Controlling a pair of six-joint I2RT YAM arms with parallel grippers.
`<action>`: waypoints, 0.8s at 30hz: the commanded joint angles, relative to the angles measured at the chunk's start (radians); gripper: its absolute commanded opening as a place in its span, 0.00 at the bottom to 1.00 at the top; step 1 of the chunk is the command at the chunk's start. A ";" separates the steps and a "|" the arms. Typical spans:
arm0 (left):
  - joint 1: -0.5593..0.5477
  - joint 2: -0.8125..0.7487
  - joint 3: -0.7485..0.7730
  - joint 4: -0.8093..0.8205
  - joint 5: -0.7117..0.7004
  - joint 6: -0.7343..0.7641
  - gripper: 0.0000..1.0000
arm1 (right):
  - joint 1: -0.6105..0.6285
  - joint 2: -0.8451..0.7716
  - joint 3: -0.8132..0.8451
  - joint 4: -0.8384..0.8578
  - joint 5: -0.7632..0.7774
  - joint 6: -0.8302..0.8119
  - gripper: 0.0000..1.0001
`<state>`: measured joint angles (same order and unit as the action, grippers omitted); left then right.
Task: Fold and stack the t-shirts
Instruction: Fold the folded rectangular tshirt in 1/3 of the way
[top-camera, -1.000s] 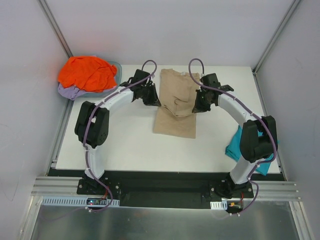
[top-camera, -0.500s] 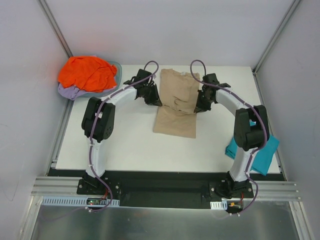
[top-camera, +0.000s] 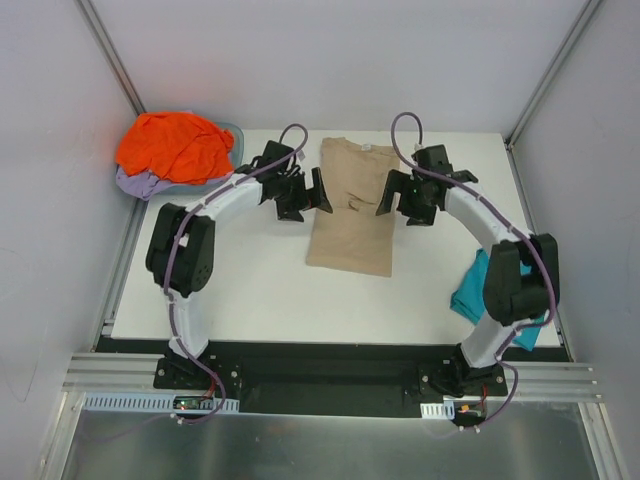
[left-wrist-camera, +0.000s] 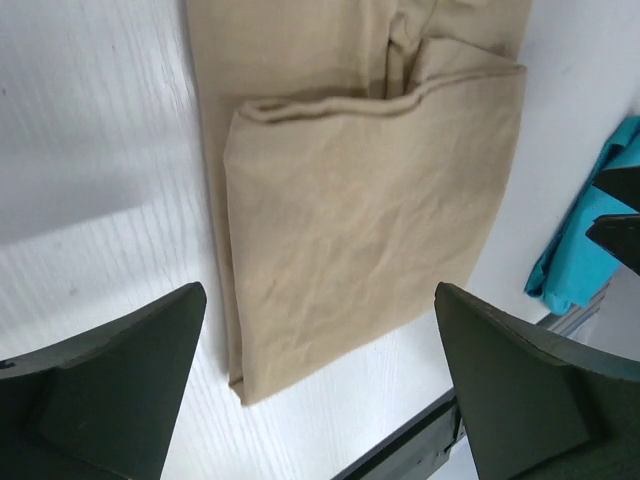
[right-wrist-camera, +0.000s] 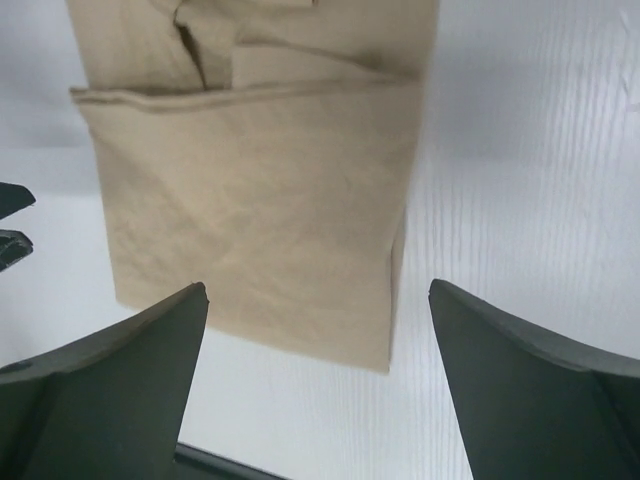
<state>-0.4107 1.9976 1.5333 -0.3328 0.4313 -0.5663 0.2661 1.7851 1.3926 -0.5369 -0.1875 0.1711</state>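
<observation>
— Where is the tan t-shirt (top-camera: 352, 215) laid?
— Flat at the centre, folded into a long strip, a layer doubled over its near part.
— And the rest?
— The orange t-shirt (top-camera: 175, 145) is heaped on the lavender t-shirt (top-camera: 135, 183) far left; the teal t-shirt (top-camera: 470, 295) is folded near right.

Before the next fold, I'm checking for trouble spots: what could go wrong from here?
1. On the tan t-shirt, the folded layer sits askew, so another fold may come out crooked.
2. The teal t-shirt lies at the table edge beneath the right arm; a swing could drag it off.
</observation>
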 joint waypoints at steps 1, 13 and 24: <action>0.001 -0.222 -0.137 -0.009 0.008 -0.009 0.99 | 0.034 -0.314 -0.178 0.049 0.095 0.033 0.96; -0.020 -0.738 -0.642 0.003 -0.086 -0.125 0.99 | 0.084 -0.914 -0.638 0.094 0.214 0.194 0.96; -0.017 -0.600 -0.674 0.110 -0.053 -0.181 0.99 | 0.085 -0.923 -0.776 0.123 0.079 0.211 0.97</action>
<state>-0.4259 1.3083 0.8227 -0.2874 0.3576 -0.7078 0.3523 0.8570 0.6056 -0.4404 -0.0551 0.3607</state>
